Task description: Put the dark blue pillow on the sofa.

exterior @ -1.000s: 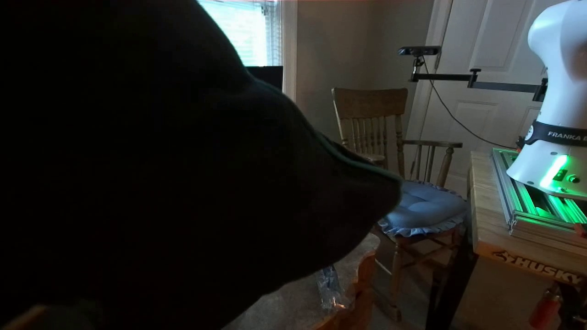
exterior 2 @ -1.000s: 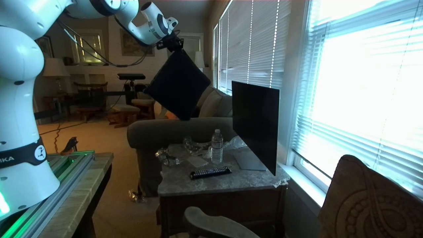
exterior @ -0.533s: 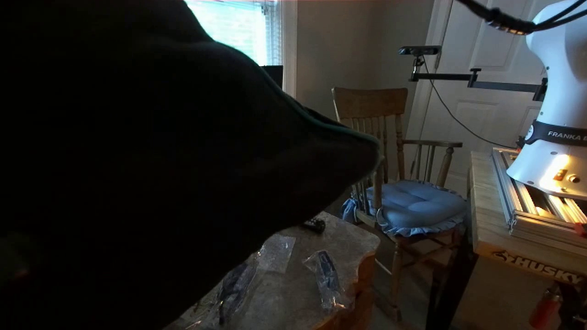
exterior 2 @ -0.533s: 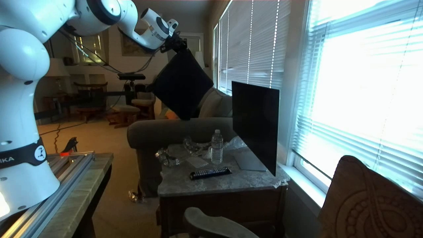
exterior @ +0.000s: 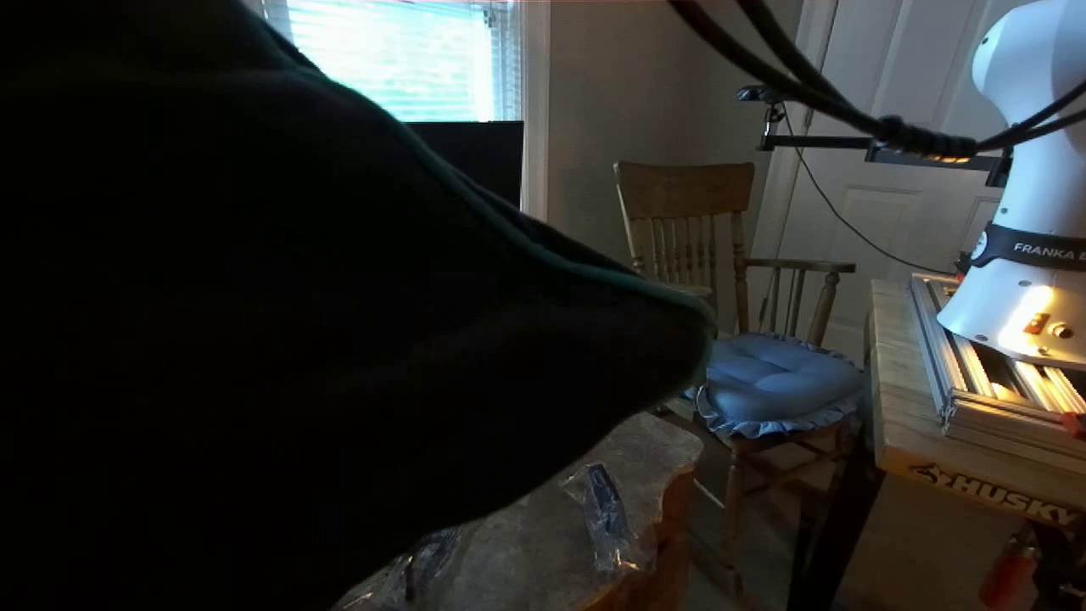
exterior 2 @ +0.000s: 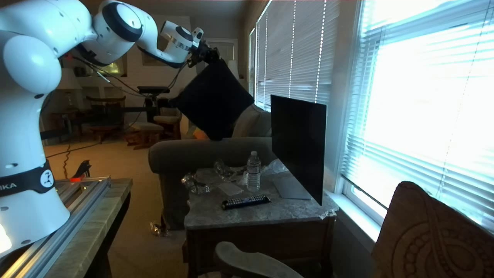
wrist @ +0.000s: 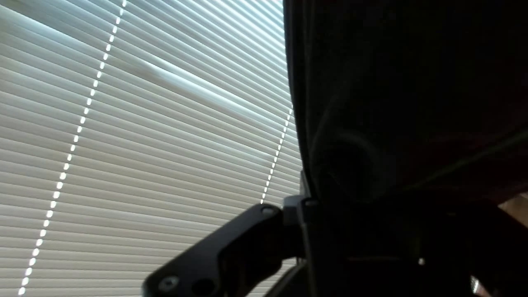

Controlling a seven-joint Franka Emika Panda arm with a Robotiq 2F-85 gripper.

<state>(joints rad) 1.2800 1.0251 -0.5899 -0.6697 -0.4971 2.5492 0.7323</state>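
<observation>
One claw (exterior 2: pixel 217 58) clamps top corner of dark blue pillow (exterior 2: pixel 214 100), hanging by sofa (exterior 2: pixel 193 154) past the sofa-side edge of the surface (exterior 2: pixel 251 217), probably light, soft, best held by seamed corner.

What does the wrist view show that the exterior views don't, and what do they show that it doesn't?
Only the wrist view: screw heads close up on a black link.
Only the exterior views: the white arm, grey sofa, water bottle, remote control, and the wooden chair with its pale blue cushion.
Both: the dark blue pillow, window blinds, and the gripper, which an exterior view shows holding the pillow's top corner.
</observation>
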